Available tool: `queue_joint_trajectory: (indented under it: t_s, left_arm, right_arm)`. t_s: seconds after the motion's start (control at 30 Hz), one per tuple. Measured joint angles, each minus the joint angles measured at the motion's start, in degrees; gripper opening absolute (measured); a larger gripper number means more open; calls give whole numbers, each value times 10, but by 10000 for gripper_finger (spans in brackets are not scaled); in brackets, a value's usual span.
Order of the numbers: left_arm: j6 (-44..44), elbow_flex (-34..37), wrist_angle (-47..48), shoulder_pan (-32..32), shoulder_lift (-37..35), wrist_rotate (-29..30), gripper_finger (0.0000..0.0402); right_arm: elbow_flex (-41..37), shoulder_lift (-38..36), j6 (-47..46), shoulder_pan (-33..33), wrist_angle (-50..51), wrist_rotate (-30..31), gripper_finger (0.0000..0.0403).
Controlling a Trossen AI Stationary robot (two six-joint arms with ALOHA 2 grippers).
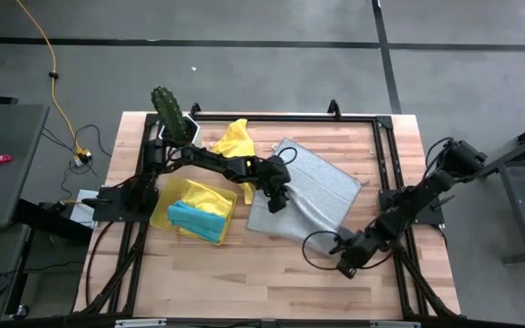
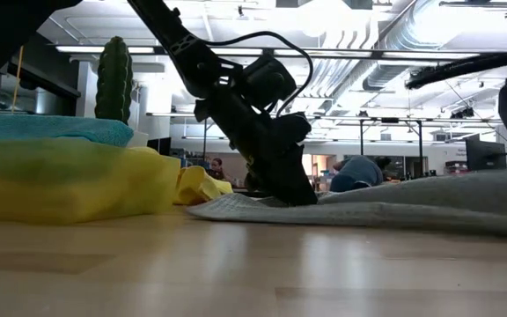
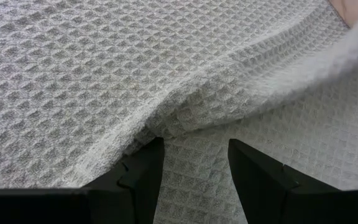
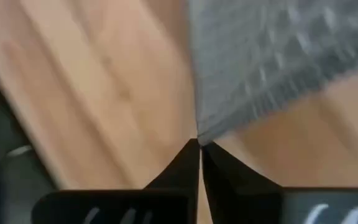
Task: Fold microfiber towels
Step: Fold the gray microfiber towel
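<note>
Your left gripper sits down on the grey towel near its left edge, fingers spread over a raised fold. Your right gripper has its fingers pressed together, pinching the towel's near corner. The grey towel lies mid-table, just right of the yellow tray.

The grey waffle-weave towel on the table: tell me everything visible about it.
The grey waffle-weave towel is a soft cloth with a gridded, pocketed texture, lying mostly flat on the wooden table right of the translucent yellow tray, with a raised fold running across it. The left gripper, fingers apart, presses down on it near its left edge. The right gripper is shut on a corner at its lower right. Beside its upper-left corner lies a crumpled yellow cloth.
</note>
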State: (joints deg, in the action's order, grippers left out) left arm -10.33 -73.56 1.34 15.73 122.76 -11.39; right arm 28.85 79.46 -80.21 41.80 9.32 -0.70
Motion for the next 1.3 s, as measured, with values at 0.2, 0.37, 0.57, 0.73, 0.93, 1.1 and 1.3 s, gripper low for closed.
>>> queue_joint_trajectory:
  t_s: [0.2, 0.37, 0.57, 0.73, 0.93, 1.1, 1.3]
  left_arm:
    - [4, 0, -10, 0, 1, 0, 172]
    - [4, 0, -10, 0, 1, 0, 172]
    - [5, 0, -10, 1, 1, -7, 172]
    - [5, 0, -10, 2, 1, -7, 172]
    - [5, 0, -10, 2, 1, -7, 172]
    - [5, 0, -11, 2, 1, -7, 172]
    - [4, 0, -12, 2, 1, -4, 172]
  right_arm:
    - [-3, 0, -68, 2, -39, -42, 22]
    - [-3, -1, -87, -9, -74, -67, 52]
    - [7, -29, -31, -14, -59, -159, 120]
    - [8, -115, -3, -38, 16, -87, 145]
    - [8, -240, -3, -139, 218, 82, 118]
    - [7, -282, 5, -278, 363, 124, 32]
    - [-21, -246, 41, -415, 364, 130, 8]
